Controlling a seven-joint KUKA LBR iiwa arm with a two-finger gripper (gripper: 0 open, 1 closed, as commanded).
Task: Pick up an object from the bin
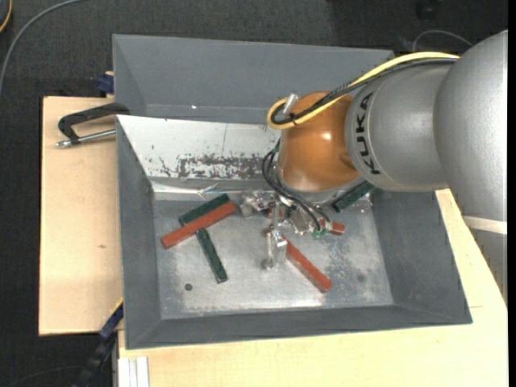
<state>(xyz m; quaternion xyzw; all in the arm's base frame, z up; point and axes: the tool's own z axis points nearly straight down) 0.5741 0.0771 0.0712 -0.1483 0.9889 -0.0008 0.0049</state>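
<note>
**Bin seen from above, arm entering from the right.** The grey metal bin (242, 79) holds a few loose sticks scattered over its floor. The arm (419, 127) reaches in at the upper right, its wrist under an orange cover (314, 147) with a yellow cable (387, 67) looped over it. The gripper (275, 255) points down at the middle of the floor, its tip low and close to the metal (contact with the floor cannot be judged).

The nearest thing is a red stick (308, 268). It lies flat and slanted, with its upper-left end just beside the gripper's tip and the rest running away toward the lower right. It lies beside the jaws, not between them. Whether the jaws are released or clenched cannot be told from this angle.

To the left, well apart from the gripper, lie three more sticks:
- A long orange-red stick (189, 230).
- A dark green stick (208, 210) along the orange-red stick's upper end.
- A second dark green stick (214, 256) below them.

A small red and green bit (330, 229) lies just right of the wrist, and a dark green piece (352, 197) shows under the arm.
</note>
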